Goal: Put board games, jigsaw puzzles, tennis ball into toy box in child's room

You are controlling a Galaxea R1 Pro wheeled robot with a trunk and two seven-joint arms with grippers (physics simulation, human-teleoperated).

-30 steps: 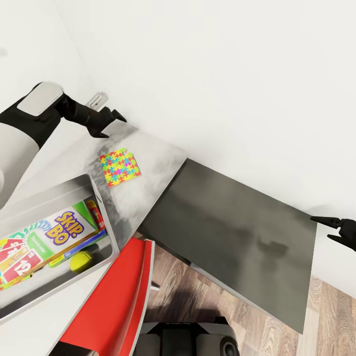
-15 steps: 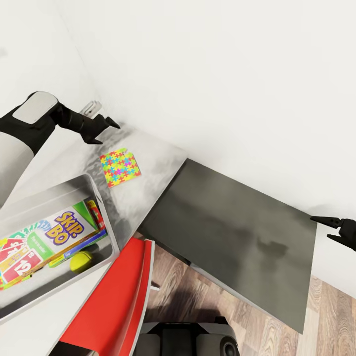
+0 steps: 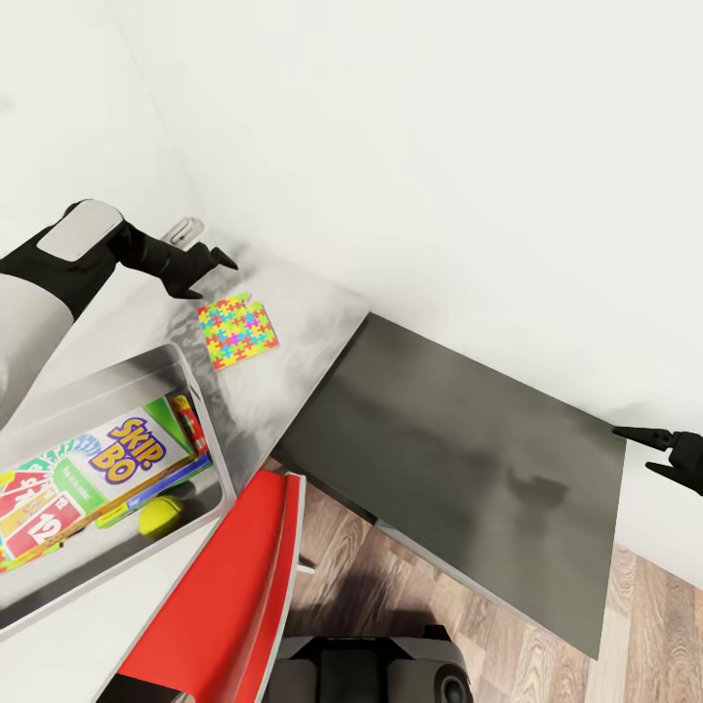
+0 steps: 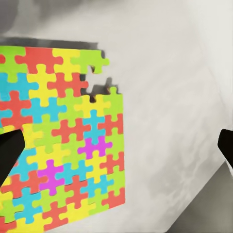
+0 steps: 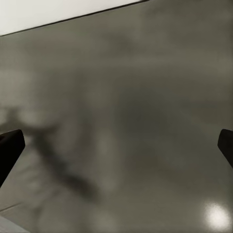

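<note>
in the toy box [image 3: 200, 410] we see skip-bo [image 3: 137, 451], a red game [image 3: 34, 513] and the ball [image 3: 160, 516]. one puzzle [image 3: 237, 332] left on the bench [image 3: 303, 322]; our left pincer [image 3: 207, 266] hovers released beside it, right pincer [image 3: 649, 452] released too.

A child's room in a home: a bright jigsaw puzzle of many-coloured pieces [image 3: 237, 333] lies on the pale grey-white mottled desk top [image 3: 293, 322], just below the open left pincer [image 3: 207, 270]. Nearer the robot than that pincer, a shallow light grey toy bin [image 3: 200, 415] holds a green-yellow "Skip-Bo" game box [image 3: 132, 451] and a yellow-green tennis ball [image 3: 160, 516]. Plain white walls [image 3: 439, 146], a wood-plank floor [image 3: 547, 664] and a red chair [image 3: 229, 605] complete the domestic setting.
</note>
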